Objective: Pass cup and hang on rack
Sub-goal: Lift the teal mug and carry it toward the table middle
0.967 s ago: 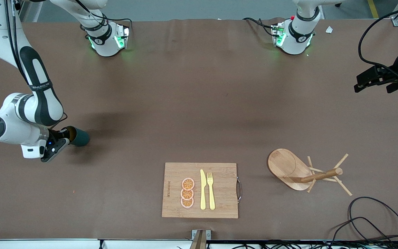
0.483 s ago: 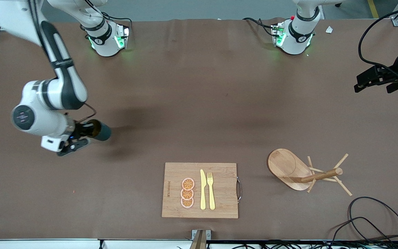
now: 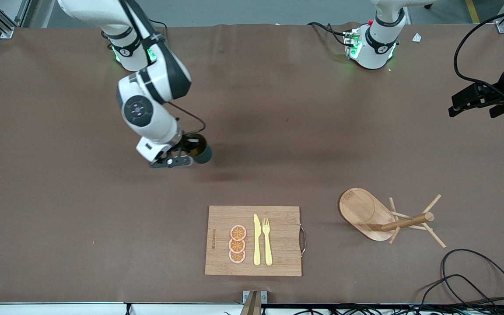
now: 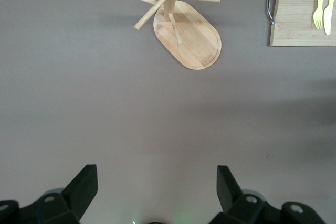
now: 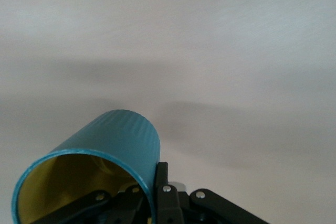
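The right gripper (image 3: 181,156) is clamped on the rim of the cup (image 3: 200,150), one finger inside the mouth and one outside, and holds it in the air over bare table (image 3: 252,109), toward the right arm's end and over ground farther from the front camera than the cutting board (image 3: 253,240). In the right wrist view the cup (image 5: 100,166) lies tilted on its side, teal ribbed wall uppermost, yellowish interior facing the camera; its handle is not visible. The left gripper (image 3: 475,101) waits at the left arm's end of the table, fingers (image 4: 79,187) spread wide with nothing between them. The rack (image 3: 381,216) stands upright on its oval base near that end, beside the cutting board and well apart from the cup; all pegs are bare. On the board lie three orange slices (image 3: 237,244), a yellow knife (image 3: 257,240) and a yellow fork (image 3: 267,240), side by side.
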`<state>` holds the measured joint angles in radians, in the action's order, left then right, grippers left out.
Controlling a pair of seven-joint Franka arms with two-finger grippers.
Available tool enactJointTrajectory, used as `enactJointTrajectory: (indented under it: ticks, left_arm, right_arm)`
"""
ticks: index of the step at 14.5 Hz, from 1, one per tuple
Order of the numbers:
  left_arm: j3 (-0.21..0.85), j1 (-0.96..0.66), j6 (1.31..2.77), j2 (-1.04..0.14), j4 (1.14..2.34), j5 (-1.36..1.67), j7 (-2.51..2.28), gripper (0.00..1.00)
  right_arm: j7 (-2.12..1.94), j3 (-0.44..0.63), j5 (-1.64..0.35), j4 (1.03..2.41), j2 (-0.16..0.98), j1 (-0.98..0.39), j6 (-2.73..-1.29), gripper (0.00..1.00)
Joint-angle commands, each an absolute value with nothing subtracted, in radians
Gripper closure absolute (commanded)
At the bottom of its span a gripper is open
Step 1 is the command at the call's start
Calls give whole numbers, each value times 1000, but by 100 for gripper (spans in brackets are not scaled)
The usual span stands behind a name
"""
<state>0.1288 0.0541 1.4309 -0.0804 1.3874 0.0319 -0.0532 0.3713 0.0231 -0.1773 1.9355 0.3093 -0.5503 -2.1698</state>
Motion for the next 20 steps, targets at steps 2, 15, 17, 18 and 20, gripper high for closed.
enactJointTrajectory:
  ticks: [2,15,17,18,20]
  left_arm:
    - [130,55,1417,-77,1378,14,-48,0]
    - [133,52,1420,-81,1378,18,-48,0]
    - [137,48,1420,-81,1378,24,-49,0]
    - [140,43,1420,-81,1378,25,-51,0]
    - [140,40,1420,-83,1378,22,-46,0]
  right_arm:
    - [408,40,-255,1829,403,-664,-2171,99]
    - [586,48,-229,1666,641,-831,-2278,95]
    - [587,48,-229,1666,646,-836,-2279,93]
    - [591,48,-229,1666,649,-836,-2279,88]
    - [609,49,-227,1666,650,-836,-2279,8]
